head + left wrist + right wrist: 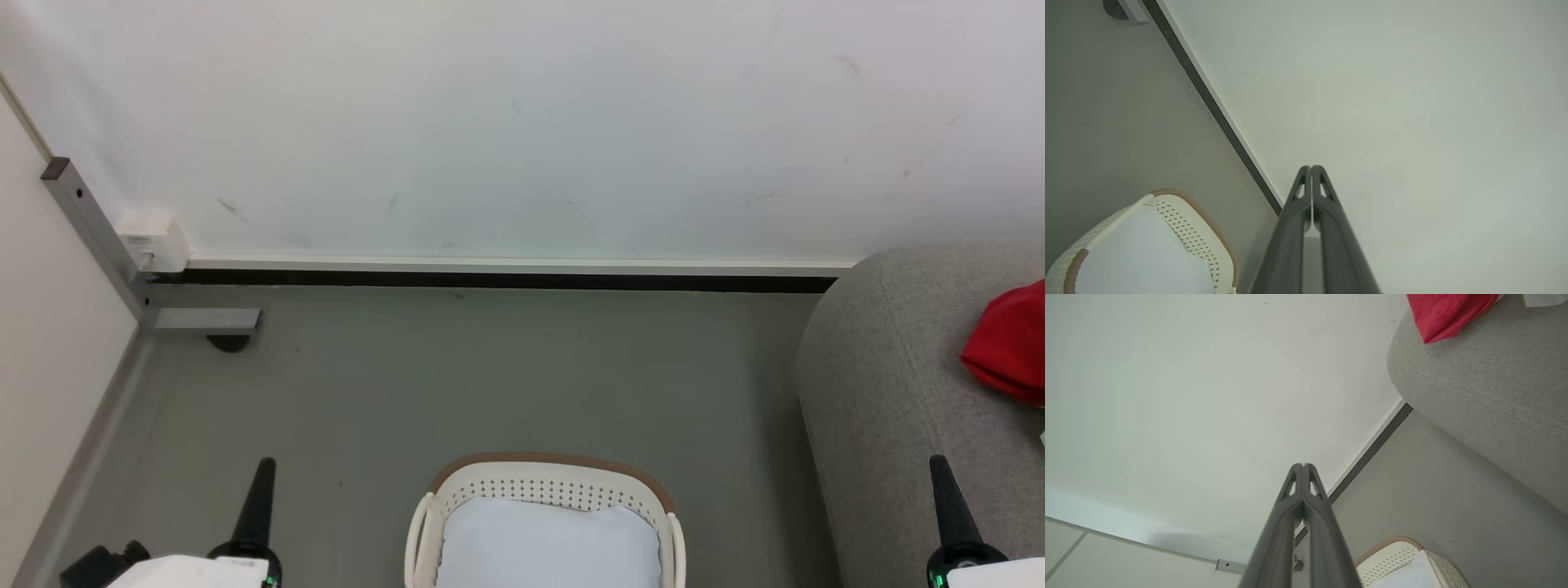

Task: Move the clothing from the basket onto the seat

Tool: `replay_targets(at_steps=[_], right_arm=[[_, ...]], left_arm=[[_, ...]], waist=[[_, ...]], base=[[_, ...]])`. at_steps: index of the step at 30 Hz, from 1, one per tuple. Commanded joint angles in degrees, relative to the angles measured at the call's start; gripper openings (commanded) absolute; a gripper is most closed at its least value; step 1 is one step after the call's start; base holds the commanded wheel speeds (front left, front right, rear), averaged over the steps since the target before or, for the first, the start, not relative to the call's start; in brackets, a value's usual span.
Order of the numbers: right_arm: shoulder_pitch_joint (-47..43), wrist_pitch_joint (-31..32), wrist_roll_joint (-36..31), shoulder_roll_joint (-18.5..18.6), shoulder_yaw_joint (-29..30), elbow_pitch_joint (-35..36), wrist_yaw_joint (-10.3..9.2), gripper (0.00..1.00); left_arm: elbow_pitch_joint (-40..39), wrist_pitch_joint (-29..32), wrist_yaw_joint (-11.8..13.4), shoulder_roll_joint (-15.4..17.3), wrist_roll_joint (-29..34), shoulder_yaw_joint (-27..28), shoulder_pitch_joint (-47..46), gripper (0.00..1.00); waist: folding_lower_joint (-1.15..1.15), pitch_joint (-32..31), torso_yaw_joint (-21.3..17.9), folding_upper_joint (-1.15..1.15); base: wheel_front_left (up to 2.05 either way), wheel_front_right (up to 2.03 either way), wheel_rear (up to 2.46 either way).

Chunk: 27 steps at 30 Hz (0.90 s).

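The white perforated basket (545, 490) with a brown rim stands on the floor at bottom centre, holding a plain white pad; it also shows in the left wrist view (1192, 232) and the right wrist view (1392, 559). Red clothing (1012, 343) lies on the grey seat (890, 392) at the right edge, seen too as clothing (1443, 314) on the seat (1486, 384). My left gripper (263, 467) is shut and empty, left of the basket, its tips together (1310, 167). My right gripper (937, 462) is shut and empty over the seat's front, tips together (1303, 465).
A white wall (522, 122) with a dark baseboard gap runs across behind the grey floor (490, 367). A metal post with a foot (204, 322) and a white box (151, 241) stand at the left corner, beside a pale side panel.
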<state>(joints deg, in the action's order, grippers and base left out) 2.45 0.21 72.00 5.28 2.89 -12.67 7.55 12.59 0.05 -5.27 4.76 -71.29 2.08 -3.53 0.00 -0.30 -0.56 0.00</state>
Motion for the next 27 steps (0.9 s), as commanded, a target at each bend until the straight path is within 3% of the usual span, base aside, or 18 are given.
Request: replay_targets(at_steps=[1,27], right_arm=[[1.45,0.39,1.47,-0.01,0.52,0.27,-0.06,0.0],[2.86,3.72,12.3,-1.15,2.21,-0.72,-0.09,0.0]], left_arm=[[-0.16,0.6,-0.33,0.13,-1.55,0.63,-1.1,0.0],[0.77,4.07,-1.44,-1.04,-12.5,2.86,-2.19,0.0]], waist=[[0.0,0.01,0.02,0.0],[0.0,0.25,0.29,0.0]], base=[[0.0,0.0,0.0],[0.0,0.0,0.0]])
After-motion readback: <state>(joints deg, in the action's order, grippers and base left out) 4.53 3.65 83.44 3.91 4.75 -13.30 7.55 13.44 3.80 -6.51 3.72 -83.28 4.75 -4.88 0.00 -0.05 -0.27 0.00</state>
